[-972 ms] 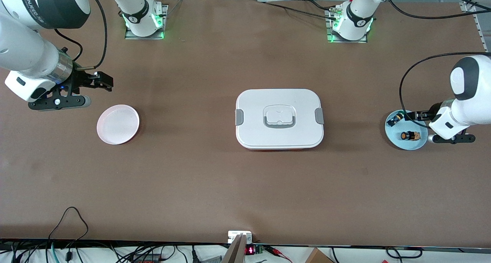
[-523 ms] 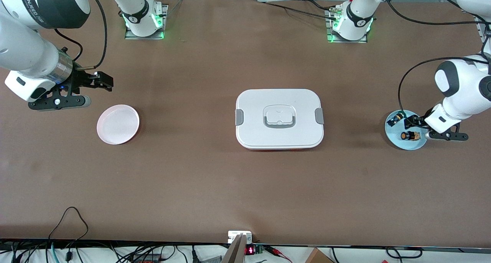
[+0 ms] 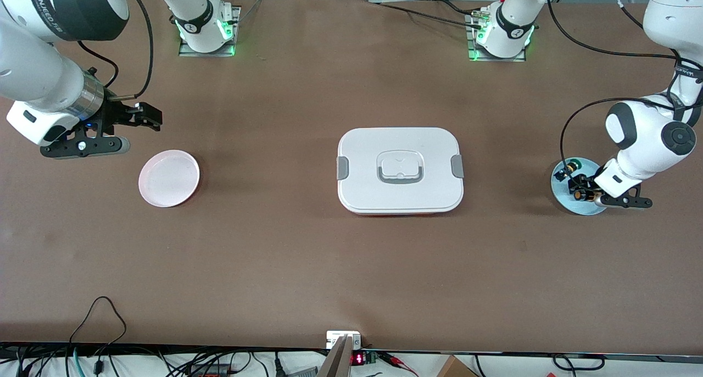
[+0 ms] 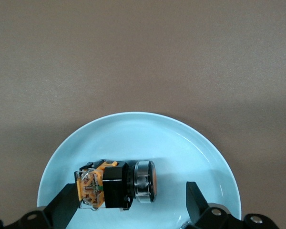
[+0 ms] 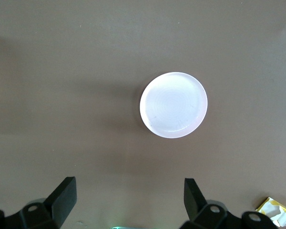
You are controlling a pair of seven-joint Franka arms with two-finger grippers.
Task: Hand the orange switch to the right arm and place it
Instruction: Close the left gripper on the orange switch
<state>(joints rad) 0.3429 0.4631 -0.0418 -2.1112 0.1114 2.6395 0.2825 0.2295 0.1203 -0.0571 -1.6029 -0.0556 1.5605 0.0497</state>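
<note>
Since the earlier frames my left arm has come down over the blue plate (image 3: pixel 561 193) at its end of the tabletop (image 3: pixel 351 267), and the left end effector (image 3: pixel 584 190) now sits low over the plate instead of high above it. The right arm has not budged.

In the left wrist view, I see the orange switch (image 4: pixel 118 185) lying on its side in the plate, orange cap toward one finger and brassy body toward the other. The left end effector's fingers (image 4: pixel 64 207) are spread wide, one on each side of the switch. One fingertip is just beside the brassy end; I can't say if it touches. The other stands apart from the cap. Nothing is gripped.

From the front view, a second switch with a green cap (image 3: pixel 565 171) lies on the same plate, farther from the camera than the orange one.

The right end effector (image 3: pixel 144 117) waits above the tabletop near the pink plate (image 3: pixel 168 178), its fingers (image 5: pixel 62 195) apart and holding nothing. The white lidded box (image 3: pixel 400 170) sits closed at mid-table, between the two plates.
</note>
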